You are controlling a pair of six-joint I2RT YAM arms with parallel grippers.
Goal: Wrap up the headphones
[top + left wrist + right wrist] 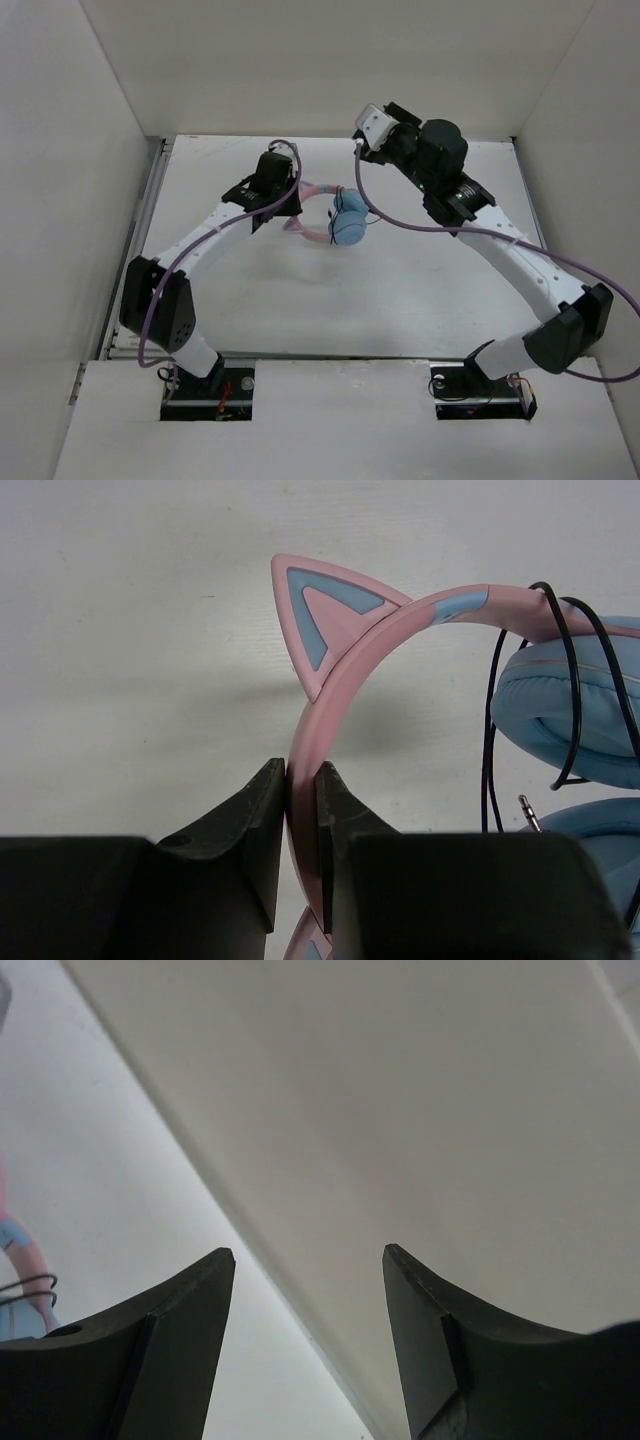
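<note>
My left gripper (pixel 300 780) pinches the pink headband (pixel 400 630); my right gripper (pixel 308 1255) gapes empty by the far wall (pixel 420 1090). Unpinned, the black cable (pixel 488 740) could, I fear, unwind.

In the left wrist view, the headphones (pixel 470 610) run off the right edge, cutting both ear cups (pixel 590 710). The headband (pixel 340 700) disappears low behind the left claw (pixel 300 780). The right wrist view catches only a sliver at its left edge.

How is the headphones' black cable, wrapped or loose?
Wrapped, at least partly: the black cable loops around a blue ear cup, its plug poking out.
</note>
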